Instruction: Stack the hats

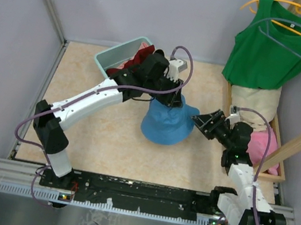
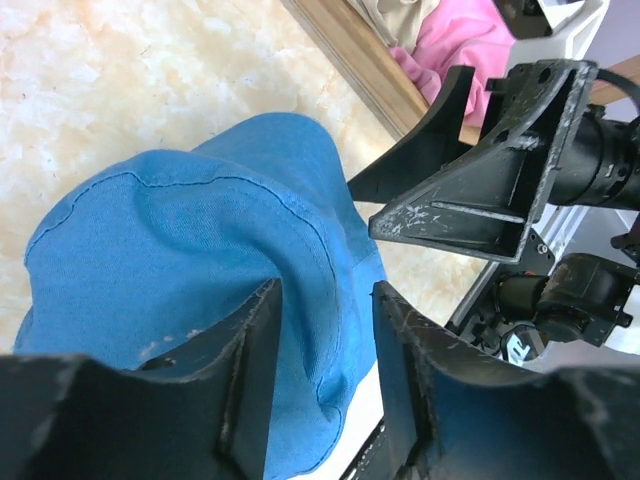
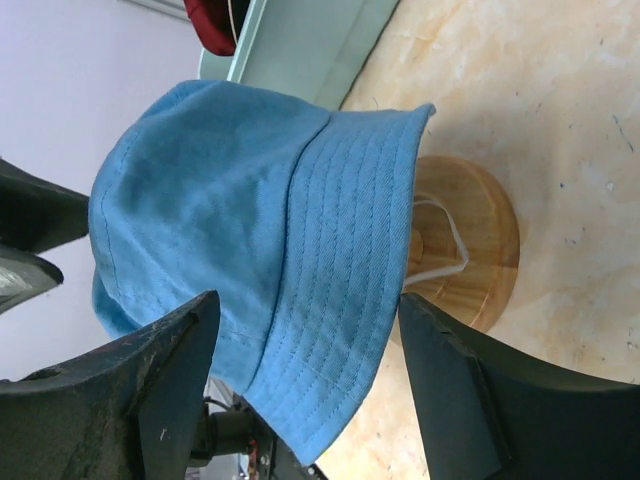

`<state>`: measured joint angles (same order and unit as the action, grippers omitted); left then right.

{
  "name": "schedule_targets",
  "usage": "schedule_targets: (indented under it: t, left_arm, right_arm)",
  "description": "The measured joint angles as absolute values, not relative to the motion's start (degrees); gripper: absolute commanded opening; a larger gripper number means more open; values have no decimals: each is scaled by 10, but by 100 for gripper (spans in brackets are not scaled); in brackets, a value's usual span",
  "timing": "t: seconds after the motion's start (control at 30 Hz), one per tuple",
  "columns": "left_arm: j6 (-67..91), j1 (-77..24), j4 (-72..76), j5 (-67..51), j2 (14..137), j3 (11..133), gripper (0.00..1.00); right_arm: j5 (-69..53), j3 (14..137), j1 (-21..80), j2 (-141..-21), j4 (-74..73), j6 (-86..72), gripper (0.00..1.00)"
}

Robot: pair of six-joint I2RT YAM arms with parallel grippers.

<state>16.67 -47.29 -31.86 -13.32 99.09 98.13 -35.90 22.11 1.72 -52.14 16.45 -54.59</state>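
- Pale lilac walls closed in a beige marbled tabletop, with 2 arms bolted at its near edge.
- At the far right a green sleeveless tank top hung on a hanger.
- A teal plastic basket sat at the far side of the table, with a dark red fabric bucket hat inside it.
- A shallow wooden tray along the right wall held 2 hats: a beige fabric bucket hat at the far end and a pink fabric bucket hat nearer.
- The blue fabric bucket hat was mid-table, draped over a round wooden stand.
- The left gripper sat on top of the blue hat, its jaws part open around a fold of the crown.
- The right gripper was just beside the blue brim, jaws spread wide and holding nothing.
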Motion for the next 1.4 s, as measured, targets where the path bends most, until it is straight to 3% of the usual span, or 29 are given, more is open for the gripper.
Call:
schedule_targets:
  t: [0.23,0.5,0.7,0.9,1.1,1.4]
  left_arm:
    - [167,-474,-335,-117,990,1001,66]
    - [163,-454,-365,-74,950,1009,72]
    - [160,-382,-365,-60,890,977,73]
    - [166,-324,-355,-67,849,910,73]
    - [171,-308,-334,-88,828,842,73]
    - [171,-291,-312,-97,808,798,74]
  right_arm:
    - [-362,182,17,-527,228,-570,73]
    - [-356,170,17,-528,234,-567,72]
    - [-351,167,17,-529,236,-558,71]
    - [-353,108,17,-604,399,-614,66]
    - [-361,85,17,-707,595,-698,56]
    - [-366,59,17,-803,818,-795,49]
